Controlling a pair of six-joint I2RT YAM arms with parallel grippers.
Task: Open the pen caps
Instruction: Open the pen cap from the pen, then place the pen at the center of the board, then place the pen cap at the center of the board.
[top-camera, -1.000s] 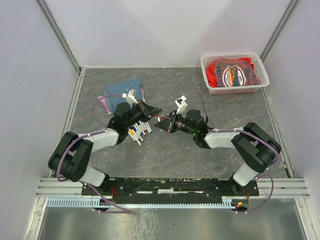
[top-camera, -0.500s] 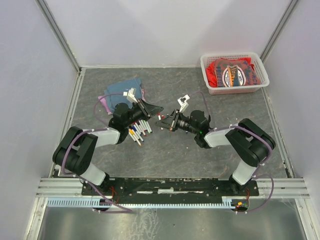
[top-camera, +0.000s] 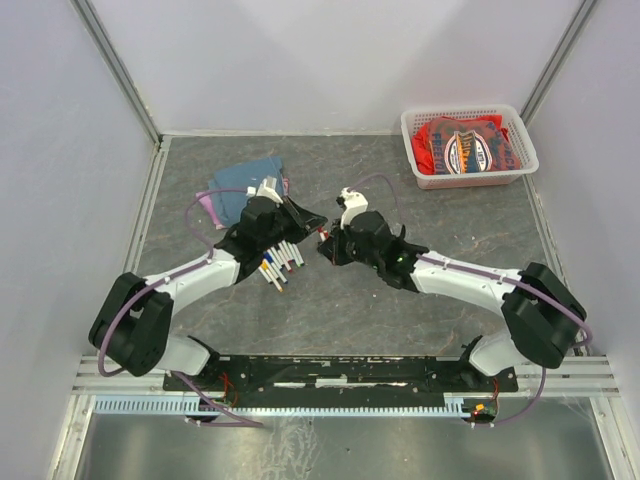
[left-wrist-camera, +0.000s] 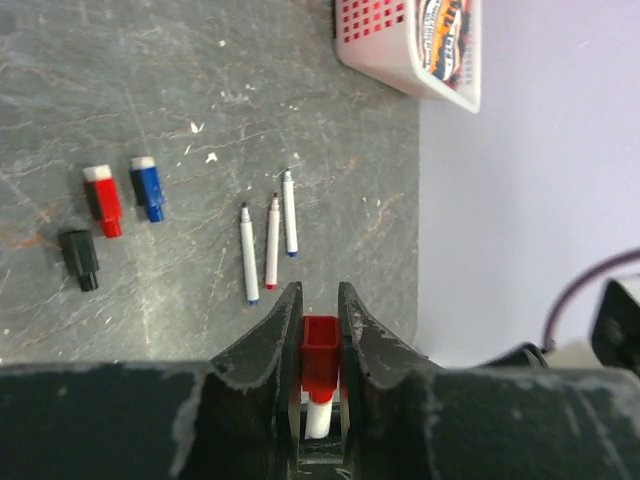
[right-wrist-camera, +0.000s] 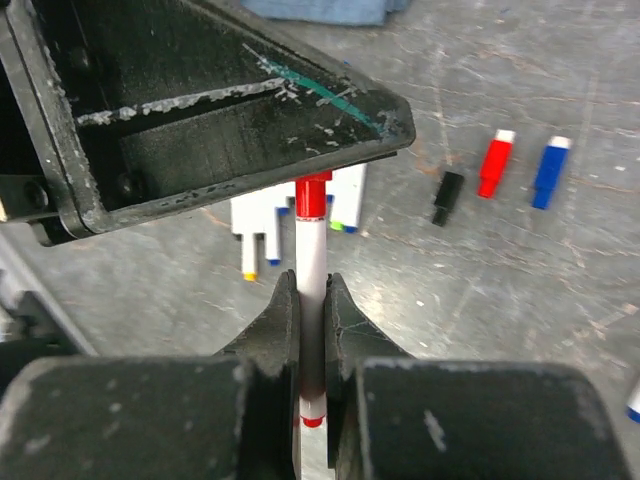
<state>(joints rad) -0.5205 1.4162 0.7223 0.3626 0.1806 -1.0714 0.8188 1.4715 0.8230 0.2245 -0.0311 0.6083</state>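
Left gripper (left-wrist-camera: 318, 296) is clamped on the red cap (left-wrist-camera: 320, 352), jaws pinching its flat sides, mid-air over the table (top-camera: 330, 300) centre. Right gripper (right-wrist-camera: 311, 288) is clamped on the white barrel (right-wrist-camera: 312, 250) of the same pen, just below the cap. The two tools sit nose to nose, nearly touching.

Handling, my read:
- The cap is light, rigid, smooth plastic held on by friction. It needs a straight axial pull, and a sideways load could bend or snap the thin barrel.
- The cap's squared sides give the pads a fair bite. The barrel is round and slick, so it is the likelier part to slip. A hold close to the cap, as now, limits bending.
- The cap looks seated; I can't tell whether it has started to lift.

Surroundings:
- Blue cloth (top-camera: 245, 180) at 10 o'clock from the grip point, well apart.
- Capped pens (top-camera: 278, 262) bunched at 7 o'clock, under the left wrist.
- Loose caps (left-wrist-camera: 102, 200), red, blue and black, lie on the table beside three uncapped pens (left-wrist-camera: 271, 243), below the pull line.
- Basket (top-camera: 520, 165) at 2 o'clock, far corner.

Nothing blocks an outward pull. The main risk is the close fingertip clearance between the tools.
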